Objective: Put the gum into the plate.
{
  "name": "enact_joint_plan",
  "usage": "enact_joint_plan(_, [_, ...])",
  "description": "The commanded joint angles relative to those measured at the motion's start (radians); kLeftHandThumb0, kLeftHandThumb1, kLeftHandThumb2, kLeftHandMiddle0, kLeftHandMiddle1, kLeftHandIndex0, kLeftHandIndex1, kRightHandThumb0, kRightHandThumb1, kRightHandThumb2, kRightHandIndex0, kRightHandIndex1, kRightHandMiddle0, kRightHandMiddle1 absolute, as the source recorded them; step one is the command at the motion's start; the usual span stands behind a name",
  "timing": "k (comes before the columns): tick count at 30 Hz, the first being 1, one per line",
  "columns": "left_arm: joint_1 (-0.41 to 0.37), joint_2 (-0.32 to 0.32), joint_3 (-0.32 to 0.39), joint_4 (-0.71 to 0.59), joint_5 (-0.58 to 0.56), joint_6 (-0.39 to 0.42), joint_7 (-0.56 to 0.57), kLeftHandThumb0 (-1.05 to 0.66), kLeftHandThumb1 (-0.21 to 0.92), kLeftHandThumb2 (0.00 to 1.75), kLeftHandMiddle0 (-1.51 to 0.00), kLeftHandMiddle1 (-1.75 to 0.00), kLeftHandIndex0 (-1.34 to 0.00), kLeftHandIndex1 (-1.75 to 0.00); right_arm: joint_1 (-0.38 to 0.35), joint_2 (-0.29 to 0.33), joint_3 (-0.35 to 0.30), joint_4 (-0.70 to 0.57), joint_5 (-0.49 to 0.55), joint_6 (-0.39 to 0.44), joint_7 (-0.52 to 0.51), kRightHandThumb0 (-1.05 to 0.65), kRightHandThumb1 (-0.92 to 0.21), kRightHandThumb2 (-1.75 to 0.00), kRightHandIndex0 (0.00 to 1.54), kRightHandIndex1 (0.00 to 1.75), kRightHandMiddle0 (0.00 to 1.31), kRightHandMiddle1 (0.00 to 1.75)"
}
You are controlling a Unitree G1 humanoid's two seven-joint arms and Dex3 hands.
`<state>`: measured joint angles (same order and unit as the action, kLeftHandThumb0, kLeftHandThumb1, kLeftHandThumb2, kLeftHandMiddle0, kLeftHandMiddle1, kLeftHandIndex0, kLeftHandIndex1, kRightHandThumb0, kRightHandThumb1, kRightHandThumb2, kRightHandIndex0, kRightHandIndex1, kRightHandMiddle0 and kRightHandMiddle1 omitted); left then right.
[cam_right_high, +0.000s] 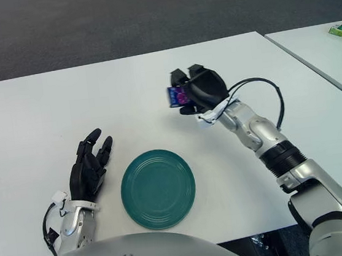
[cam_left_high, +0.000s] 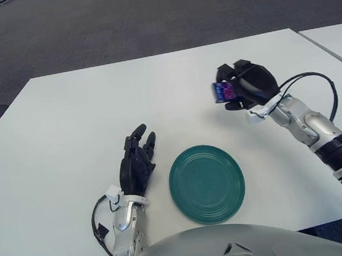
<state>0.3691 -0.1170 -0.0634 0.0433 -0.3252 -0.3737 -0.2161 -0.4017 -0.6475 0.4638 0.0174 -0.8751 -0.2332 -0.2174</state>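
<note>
The right hand (cam_left_high: 246, 85) is raised above the white desk (cam_left_high: 66, 133), its fingers gripping a small blue and purple gum pack (cam_left_high: 221, 91), beyond the empty green plate (cam_left_high: 207, 183). The left hand (cam_left_high: 137, 164) shows left of the plate, fingers relaxed and holding nothing.

White table (cam_left_high: 66, 127) on dark grey carpet (cam_left_high: 116, 23), possibly office furniture beyond.

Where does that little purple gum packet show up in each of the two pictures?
Left eye view: gum right of centre, upper half, gripped in the right hand.
Right eye view: gum near centre, upper half.
Shared landmark: the green plate lies below it, nearer the robot.
</note>
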Motion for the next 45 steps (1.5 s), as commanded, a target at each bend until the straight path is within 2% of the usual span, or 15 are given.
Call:
enact_joint_plan(1, [-0.013, -0.012, 0.007, 0.002, 0.017, 0.022, 0.021, -0.90, 0.92, 0.84, -0.43, -0.02, -0.01, -0.88, 0.039, 0.014, 0.011, -0.103, -0.032, -0.038, 0.038, -0.45, -0.43, -1.18, 1.18, 1.75, 0.53, 1.75])
enact_joint_plan(9, [0.000, -0.017, -0.002, -0.026, 0.058, 0.037, 0.055, -0.87, 0.92, 0.83, -0.41, -0.01, 0.00, -0.82, 0.146, 0.036, 0.079, -0.253, -0.033, -0.130, 0.194, -0.45, -0.39, -1.22, 1.15, 1.75, 0.55, 1.75])
enact_joint_plan(16, [0.005, -0.022, -0.013, -0.036, 0.086, 0.050, 0.081, -0.88, 0.92, 0.84, -0.38, 0.00, 0.00, -0.79, 0.123, 0.040, 0.085, -0.249, -0.037, -0.258, 0.250, -0.45, -0.40, -1.20, 1.15, 1.75, 0.54, 1.75])
enact_joint_plan(23, [-0.001, -0.026, -0.022, -0.034, 0.063, 0.060, 0.068, -0.88, 0.92, 0.84, -0.39, -0.01, 0.00, -0.78, 0.079, 0.053, 0.092, -0.296, 0.007, -0.339, 0.374, -0.45, -0.42, -1.18, 1.16, 1.75, 0.53, 1.75])
enact_joint_plan(28, [-0.011, -0.030, -0.025, -0.022, 0.047, 0.039, 0.057, -0.87, 0.92, 0.83, -0.40, -0.01, 0.00, -0.80, 0.103, 0.074, 0.101, -0.303, 0.018, -0.404, 0.375, -0.44, -0.46, -1.14, 1.14, 1.75, 0.50, 1.75])
enact_joint_plan(33, [-0.012, -0.036, -0.031, -0.018, 0.050, 0.021, 0.061, -0.87, 0.92, 0.83, -0.41, -0.02, 0.00, -0.84, 0.197, 0.079, 0.106, -0.306, -0.001, -0.439, 0.345, -0.42, -0.51, -1.07, 1.10, 1.75, 0.46, 1.75])
enact_joint_plan(45, [-0.009, -0.040, -0.034, -0.020, 0.038, 0.022, 0.066, -0.87, 0.92, 0.85, -0.44, -0.03, 0.00, -0.87, 0.206, 0.089, 0.098, -0.251, 0.062, -0.469, 0.439, -0.39, -0.65, -0.90, 1.03, 1.75, 0.37, 1.75])
